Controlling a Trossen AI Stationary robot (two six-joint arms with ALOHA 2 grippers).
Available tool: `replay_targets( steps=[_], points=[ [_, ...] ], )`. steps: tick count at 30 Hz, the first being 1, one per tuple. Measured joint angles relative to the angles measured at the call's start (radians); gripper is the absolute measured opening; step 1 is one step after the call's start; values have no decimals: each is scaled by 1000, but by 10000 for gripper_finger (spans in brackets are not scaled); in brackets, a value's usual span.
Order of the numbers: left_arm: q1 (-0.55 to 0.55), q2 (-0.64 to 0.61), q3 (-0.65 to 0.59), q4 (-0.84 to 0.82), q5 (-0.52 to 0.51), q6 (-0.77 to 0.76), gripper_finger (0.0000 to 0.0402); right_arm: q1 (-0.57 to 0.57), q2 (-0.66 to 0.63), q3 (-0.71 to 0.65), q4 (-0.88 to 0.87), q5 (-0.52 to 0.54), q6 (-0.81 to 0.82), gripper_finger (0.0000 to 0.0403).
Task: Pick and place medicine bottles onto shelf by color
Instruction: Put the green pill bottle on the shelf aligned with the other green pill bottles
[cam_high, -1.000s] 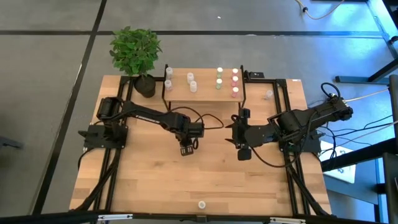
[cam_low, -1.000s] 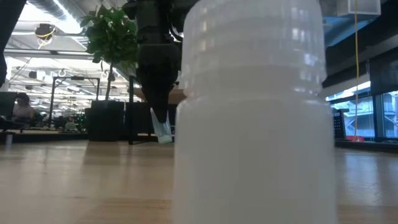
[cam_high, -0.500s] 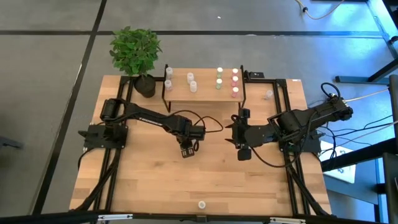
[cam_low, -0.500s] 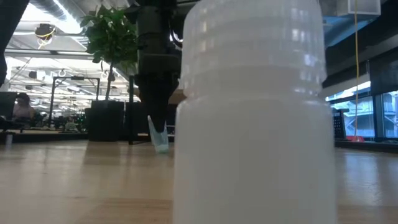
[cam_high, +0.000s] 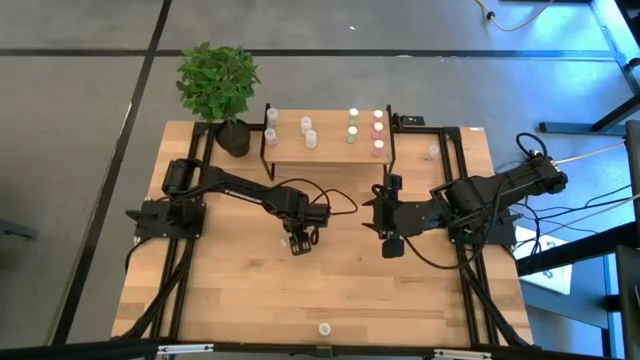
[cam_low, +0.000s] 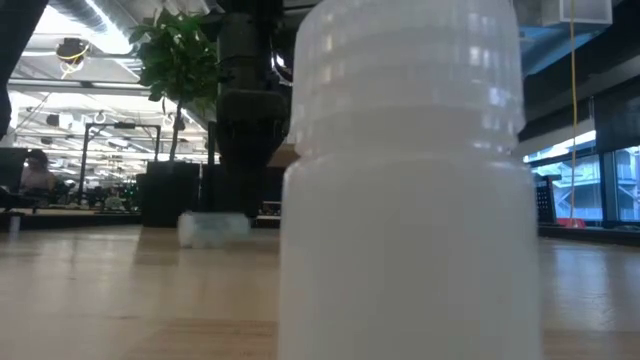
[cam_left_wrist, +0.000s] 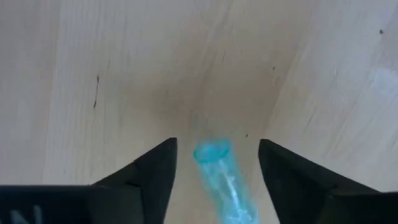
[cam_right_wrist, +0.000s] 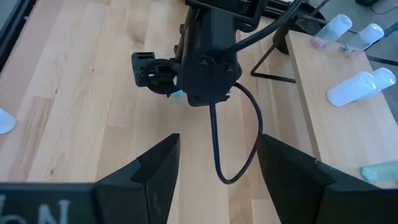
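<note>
A small medicine bottle (cam_left_wrist: 221, 177) with a bluish-green body lies on its side on the tabletop, also seen in the low view (cam_low: 213, 228). My left gripper (cam_left_wrist: 217, 144) points down over it near the table's middle (cam_high: 300, 243), open, one finger on each side and a gap on both. My right gripper (cam_high: 390, 240) hangs open above the table to the right, holding nothing. The shelf (cam_high: 330, 148) stands at the far edge with white-capped bottles (cam_high: 271, 125) on its left, and green and pink bottles (cam_high: 378, 131) on its right.
A potted plant (cam_high: 218, 85) stands at the far left beside the shelf. One loose bottle (cam_high: 323, 328) stands at the near edge, filling the low view (cam_low: 410, 200). Another bottle (cam_high: 432, 152) lies at the far right. Bare wood lies between the arms.
My left gripper sank a little toward the table with the bottle hanging tilted from its fingertips, then opened and let go. The bottle has dropped and now lies on its side on the tabletop.
</note>
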Motion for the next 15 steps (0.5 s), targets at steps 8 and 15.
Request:
replay_targets(
  steps=[8,15],
  points=[
    [11,-1,1,0,-6,1,290,0,0,0,0,1,-5,217],
    [18,-37,2,-24,-24,0,314,0,0,0,0,0,-4,217]
  ],
)
